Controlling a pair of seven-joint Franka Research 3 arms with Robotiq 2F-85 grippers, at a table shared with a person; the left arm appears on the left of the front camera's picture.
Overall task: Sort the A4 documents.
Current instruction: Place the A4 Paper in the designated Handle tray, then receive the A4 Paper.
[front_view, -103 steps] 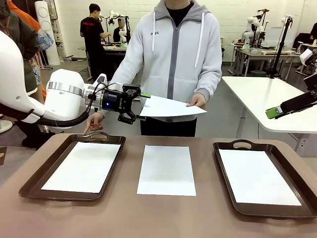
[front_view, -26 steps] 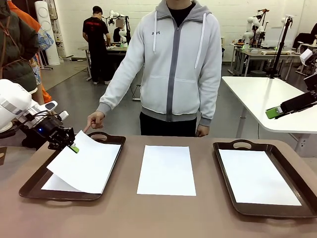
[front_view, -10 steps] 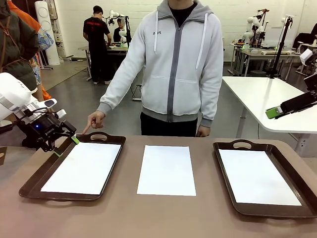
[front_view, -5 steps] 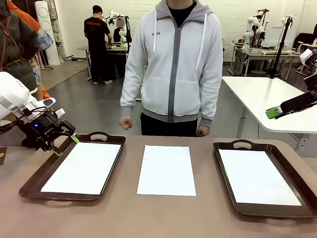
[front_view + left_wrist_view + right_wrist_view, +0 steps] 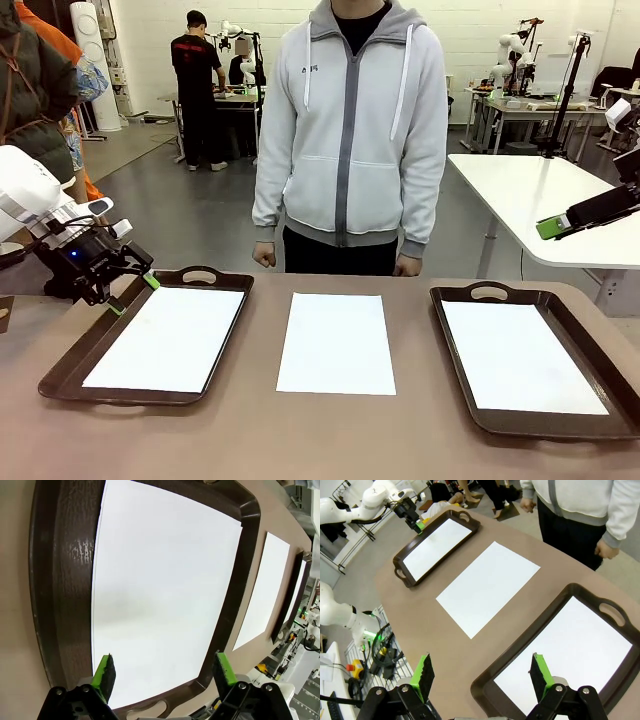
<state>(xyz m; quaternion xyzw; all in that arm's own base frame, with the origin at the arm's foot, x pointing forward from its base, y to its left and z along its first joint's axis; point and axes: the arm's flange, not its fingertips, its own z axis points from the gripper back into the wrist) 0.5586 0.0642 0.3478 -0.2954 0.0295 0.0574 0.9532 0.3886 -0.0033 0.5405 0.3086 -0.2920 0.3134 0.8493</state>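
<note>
Left gripper [image 5: 128, 292] fingers spread, empty, just above left tray [image 5: 70, 366] with sheet [image 5: 165, 338] in it; next: middle sheet [image 5: 336, 342] needs picking off surface; right gripper [image 5: 482, 677] fingers spread, idle

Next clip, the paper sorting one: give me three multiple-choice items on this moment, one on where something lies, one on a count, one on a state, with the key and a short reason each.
1. Where does the sheet outside the trays lie?
A. On the bare table between the two trays
B. In the person's hand
C. Held in the left gripper

2. How many brown trays stand on the table?
A. One
B. Two
C. Three

3. How is the left gripper?
A. Shut on a sheet
B. Shut on a tray handle
C. Open, holding nothing

Key: 1 A, it lies flat between the left tray and the right tray. 2 B, one tray at each side, each with paper in it. 3 C, in the left wrist view its green fingers stand wide apart over the tray's paper.
</note>
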